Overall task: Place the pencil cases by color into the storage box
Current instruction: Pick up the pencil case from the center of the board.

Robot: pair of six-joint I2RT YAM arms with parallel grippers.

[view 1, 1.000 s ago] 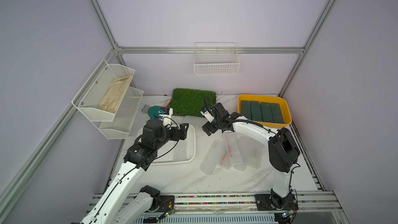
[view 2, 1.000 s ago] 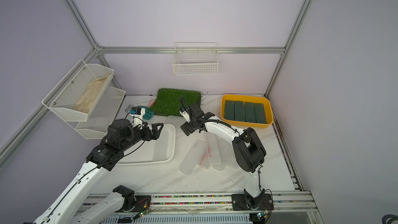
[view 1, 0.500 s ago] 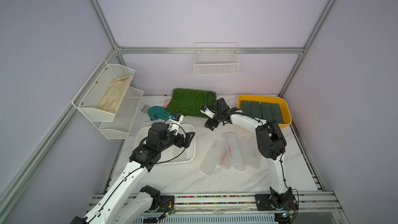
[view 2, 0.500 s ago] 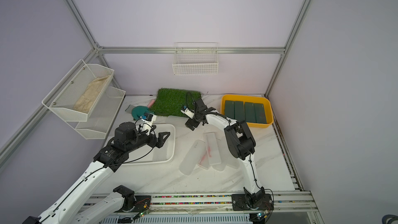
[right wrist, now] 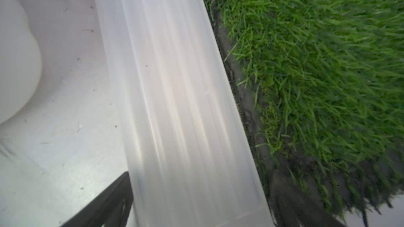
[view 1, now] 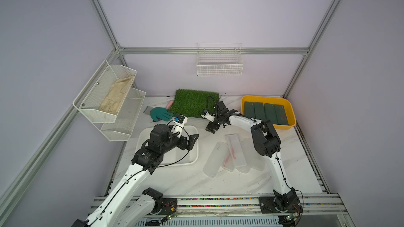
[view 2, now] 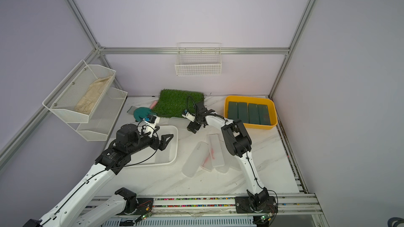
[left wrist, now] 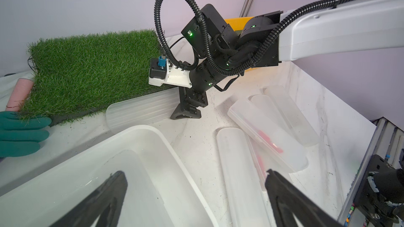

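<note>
Over the white storage box [view 1: 192, 127], in both top views, the left gripper [view 1: 193, 141] hangs with its jaws spread wide and nothing between them. Four dark green pencil cases [view 1: 265, 113] lie side by side in the yellow tray [view 1: 291, 111] at the far right corner of the marble table [view 1: 218, 182]. A heap of frosted pencil cases [view 1: 231, 152] lies on the table between the box and the right arm. One more frosted case [view 2: 177, 119] lies along the near edge of the grass mat [view 2: 175, 102]. The right gripper [view 2: 193, 128] sits low at its end, jaws apart. A teal glove [view 2: 141, 113] lies left of the mat.

From the left wrist, the left gripper's fingers [left wrist: 109, 193] stand wide apart above the box rim. The right gripper's tips are down at the table by the lone case's end.

From the right wrist, that case fills the middle, blurred, just beside the mat. A dark finger [right wrist: 105, 204] shows at each side of it.
</note>
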